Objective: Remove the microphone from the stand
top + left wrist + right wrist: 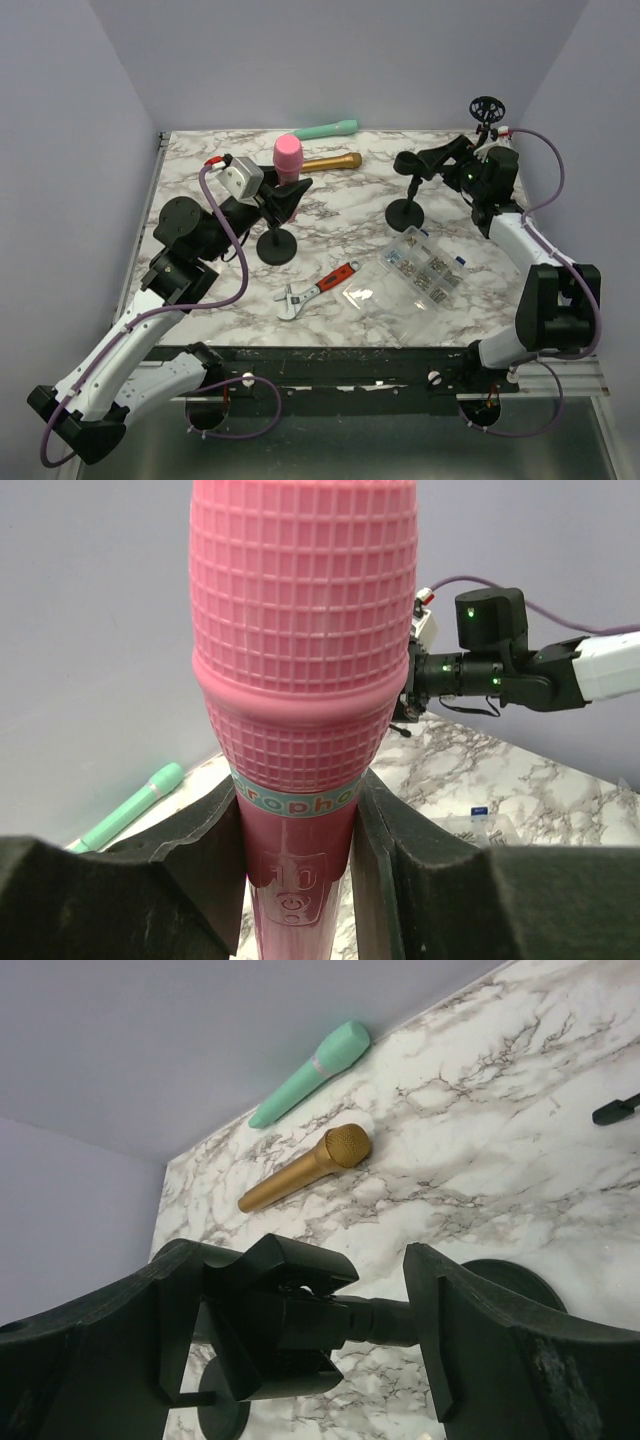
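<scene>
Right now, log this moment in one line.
left gripper: shut on pink plastic microphone clear of black stand | right gripper: around empty stand's clip | removed

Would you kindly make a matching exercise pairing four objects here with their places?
1. pink plastic microphone
2. gold metallic microphone
3. mint-green microphone
4. red-handled adjustable wrench

A. lying closest to the back wall
B. upright between the left gripper's fingers
C. lying beside the clear compartment box
D. lying just in front of the mint one

Pairs: 1-B, 2-D, 3-A, 4-C
</scene>
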{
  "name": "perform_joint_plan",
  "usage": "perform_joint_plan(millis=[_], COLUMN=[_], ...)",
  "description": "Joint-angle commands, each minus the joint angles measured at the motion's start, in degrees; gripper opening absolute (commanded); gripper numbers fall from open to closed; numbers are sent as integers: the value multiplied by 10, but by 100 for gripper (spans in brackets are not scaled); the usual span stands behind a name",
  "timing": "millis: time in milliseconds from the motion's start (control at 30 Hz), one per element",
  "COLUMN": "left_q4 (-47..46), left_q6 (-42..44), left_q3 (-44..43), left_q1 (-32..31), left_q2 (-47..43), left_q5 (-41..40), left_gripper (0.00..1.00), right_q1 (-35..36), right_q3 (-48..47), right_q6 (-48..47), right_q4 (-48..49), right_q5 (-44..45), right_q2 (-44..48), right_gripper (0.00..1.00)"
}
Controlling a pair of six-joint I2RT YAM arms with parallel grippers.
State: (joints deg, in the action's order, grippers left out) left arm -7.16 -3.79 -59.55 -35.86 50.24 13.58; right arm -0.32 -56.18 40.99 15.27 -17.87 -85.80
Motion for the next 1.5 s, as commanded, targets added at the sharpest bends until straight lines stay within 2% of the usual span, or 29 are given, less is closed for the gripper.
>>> perform_joint_plan(millis=[0, 267, 400, 533, 733, 933, 1167, 1333, 1467], left_q4=[-9, -8, -9, -10, -11, -8, 17, 44, 100], left_q6=[11, 16, 16, 12, 8, 6, 35, 87, 141], left_q3=[2, 2, 2, 2, 1, -1, -11, -26, -73], left_q1=[-4, -6, -7, -9, -10, -12, -11, -14, -21], left_q2=[-1, 3, 5, 8, 12, 20, 53, 85, 147], left_q5=[-11, -15, -12, -8, -3, 4, 7, 6, -32], left_gripper=[0, 0, 0, 0, 0, 0, 0, 0, 0], right_q1=[1, 1, 1, 1, 1, 2, 97, 127, 127], right_q3=[37, 20, -17, -52, -107, -122, -112, -87, -45], right_q6=[-64, -70, -87, -95, -108, -112, -159, -149, -142], right_q4=[-103, -104, -133, -173, -198, -191, -159, -177, -184], right_q5=[38, 22, 13, 50, 79, 35, -45, -5, 95], right_q2=[-47, -57, -36, 18, 83, 112, 145, 183, 265], right_gripper=[84, 86, 91, 100, 100, 100, 100, 100, 100])
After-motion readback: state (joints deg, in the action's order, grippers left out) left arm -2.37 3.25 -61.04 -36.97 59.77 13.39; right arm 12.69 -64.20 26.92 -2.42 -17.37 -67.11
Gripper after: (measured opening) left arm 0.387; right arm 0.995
